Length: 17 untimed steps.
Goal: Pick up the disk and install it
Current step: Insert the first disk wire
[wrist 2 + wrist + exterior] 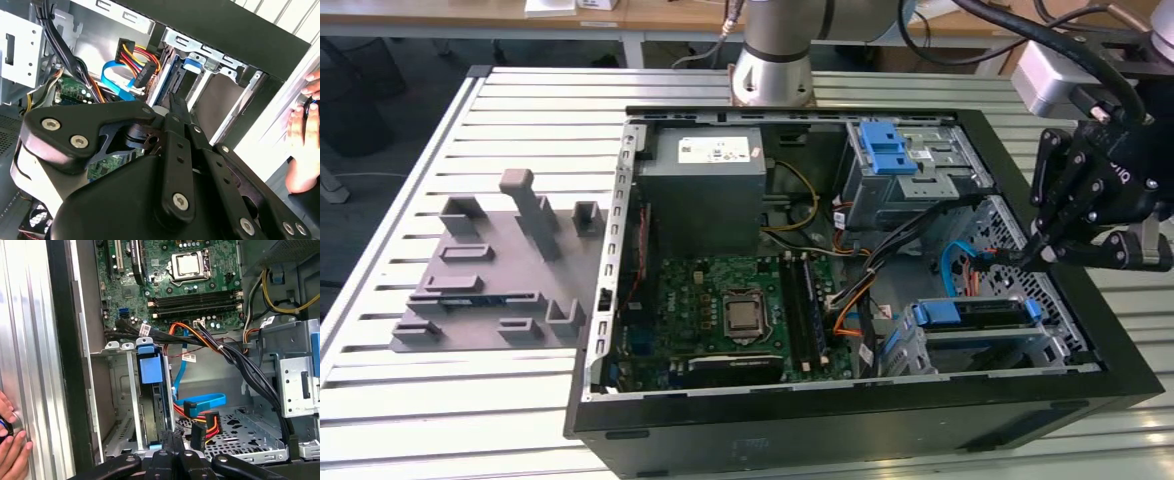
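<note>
Big black pc case (854, 430) lies open on the table. Disk (150, 371) already sits on edge in the silver bay (114, 346) at the case corner. Prob heavyish, stiff, slick metal and shock-sensitive, so grab the blue carrier imo. Gripper (172, 436) is pinched narrow w/ nothing in it, just beside the disk's end. Tight spot: bay walls either side, blue cable (205, 402) near.

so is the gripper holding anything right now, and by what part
Nothing seems held. The gripper has its fingers together with nothing between them, tips at one end of the disk, which sits in the drive cage.
</note>
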{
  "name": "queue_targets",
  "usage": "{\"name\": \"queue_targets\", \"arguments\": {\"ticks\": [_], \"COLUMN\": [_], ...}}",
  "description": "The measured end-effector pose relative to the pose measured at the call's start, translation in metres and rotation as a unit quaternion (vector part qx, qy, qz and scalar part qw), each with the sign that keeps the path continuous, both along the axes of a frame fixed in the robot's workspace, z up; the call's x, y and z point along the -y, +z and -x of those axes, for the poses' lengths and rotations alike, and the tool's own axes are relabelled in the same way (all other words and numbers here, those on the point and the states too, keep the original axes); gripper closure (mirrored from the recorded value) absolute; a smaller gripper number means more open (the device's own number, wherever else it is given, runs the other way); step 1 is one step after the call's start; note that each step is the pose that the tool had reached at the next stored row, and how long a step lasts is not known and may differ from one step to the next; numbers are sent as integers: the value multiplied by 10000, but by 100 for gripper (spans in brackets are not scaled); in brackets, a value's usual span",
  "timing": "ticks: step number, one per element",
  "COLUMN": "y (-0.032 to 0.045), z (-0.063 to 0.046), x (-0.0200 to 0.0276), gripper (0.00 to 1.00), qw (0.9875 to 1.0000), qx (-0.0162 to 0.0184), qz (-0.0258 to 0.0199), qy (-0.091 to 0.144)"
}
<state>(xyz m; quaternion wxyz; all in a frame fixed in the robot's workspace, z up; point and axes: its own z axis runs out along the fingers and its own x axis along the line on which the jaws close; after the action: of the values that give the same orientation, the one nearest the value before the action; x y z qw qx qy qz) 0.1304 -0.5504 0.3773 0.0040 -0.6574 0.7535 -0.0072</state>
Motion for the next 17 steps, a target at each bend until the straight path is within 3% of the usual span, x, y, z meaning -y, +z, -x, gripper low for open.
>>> {"name": "queue_targets", "arguments": {"ticks": [7,14,17], "y": [-18,-37,-53], "z": [-19,-36,-59], "x": [-81,-150,-174], "gripper": [89,89,89], "qw": [9999,9998,9998], "qx": [-4,-84,-96], "qz": [4,32,32], "qy": [-112,-160,-194]}}
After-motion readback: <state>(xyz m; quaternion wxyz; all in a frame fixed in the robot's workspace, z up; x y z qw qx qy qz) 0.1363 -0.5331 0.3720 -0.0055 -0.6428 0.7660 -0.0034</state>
